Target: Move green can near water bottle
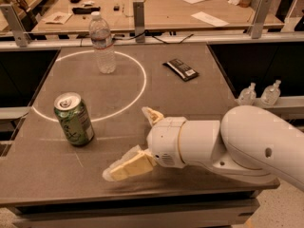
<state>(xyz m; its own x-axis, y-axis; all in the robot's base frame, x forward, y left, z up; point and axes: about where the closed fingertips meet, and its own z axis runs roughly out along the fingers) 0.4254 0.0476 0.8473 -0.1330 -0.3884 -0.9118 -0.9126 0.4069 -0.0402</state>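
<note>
**Green can sits left of my open fingers, nothing gripped yet**

- Far left: green can (73, 119) is upright on the desk (199, 94), long axis vertical, silver top and tab up. It stands about on the near-left arc of the white ring (144, 80).
- Next right and further back: water bottle (102, 42) is upright inside the ring, close to its far arc. Can and bottle are well apart, so the task isn't done.
- Centre: my fingers (133, 163) are low over the near part of the desk. They're spread wide and empty, tips aimed left.
- Key relation: the can is to the left of my fingers and a bit further back, with bare desk between us and no contact. The opening faces roughly its way, so I judge this is the approach step.
- My call for the next move: slide left and slightly away until the can's body is between the fingers, then close around its side. The can is tall and narrow, so clipping it with one tip could knock it over.
- Right: a dark flat packet (180, 69) lies beyond my arm, out of the path. Two small clear bottles (259, 94) stand off the desk's right edge and don't matter here.
</note>
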